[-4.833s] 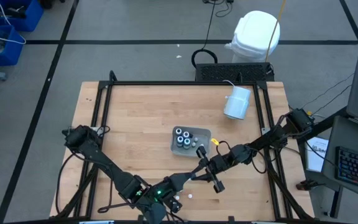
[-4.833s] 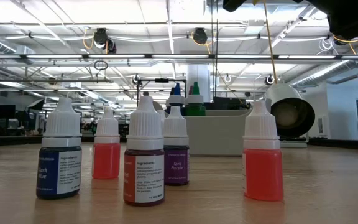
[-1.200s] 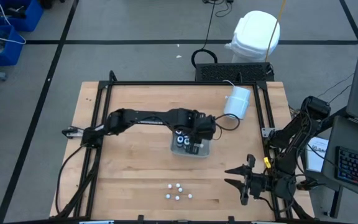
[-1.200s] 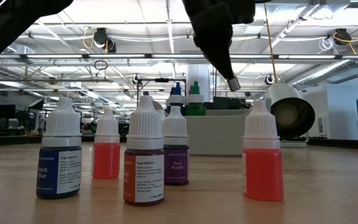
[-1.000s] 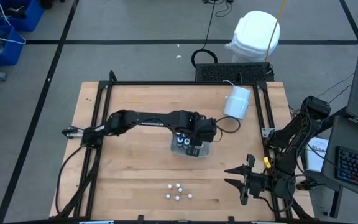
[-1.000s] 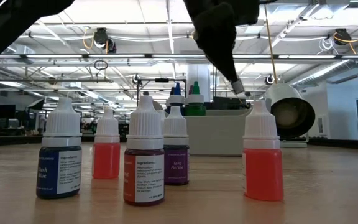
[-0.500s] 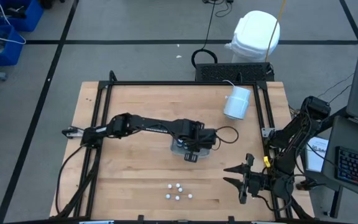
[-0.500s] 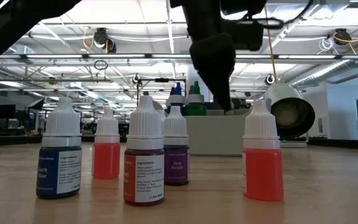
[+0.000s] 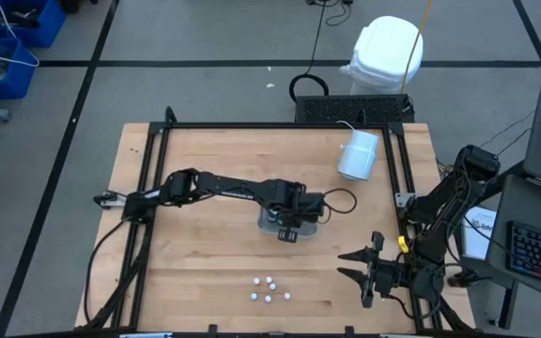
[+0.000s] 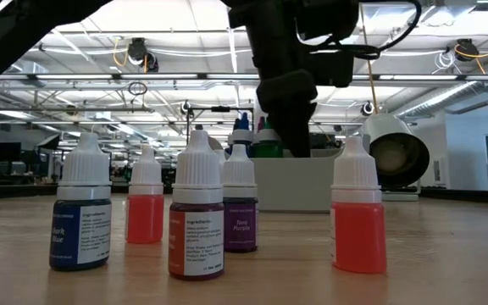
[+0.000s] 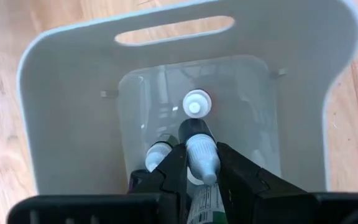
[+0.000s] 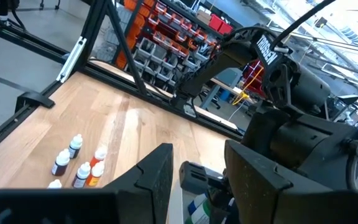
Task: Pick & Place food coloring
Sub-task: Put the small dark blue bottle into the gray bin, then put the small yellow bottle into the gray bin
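A grey plastic tray (image 9: 265,222) stands mid-table, and my left gripper (image 9: 289,223) reaches down into it, shut on a small food coloring bottle (image 11: 201,163) with a white dropper cap. Other bottles stand inside the tray (image 11: 73,112); one white cap (image 11: 195,106) shows below the held one. Several loose food coloring bottles (image 9: 268,288) stand upright on their bases near the table's front edge; the low view shows them close up (image 10: 196,212). My right gripper (image 9: 344,265) hangs open near the front right corner, holding nothing. My left gripper pinches the small bottle by the sides of its cap (image 11: 197,186), between its two fingers. The fingers come from above, pointing steeply down, and lie along the bottle. The bottle's cap (image 11: 201,149) points up toward the gripper, above the bottles standing there.
A big white cylinder (image 9: 358,155) lies on its side at the table's far right. A black frame (image 9: 148,169) runs around the table's edges. Bare wood lies left of the tray and between the tray and the loose bottles.
My left gripper has gone down from high up near the table's near edge to inside the tray's rim. It has closed on the bottle.
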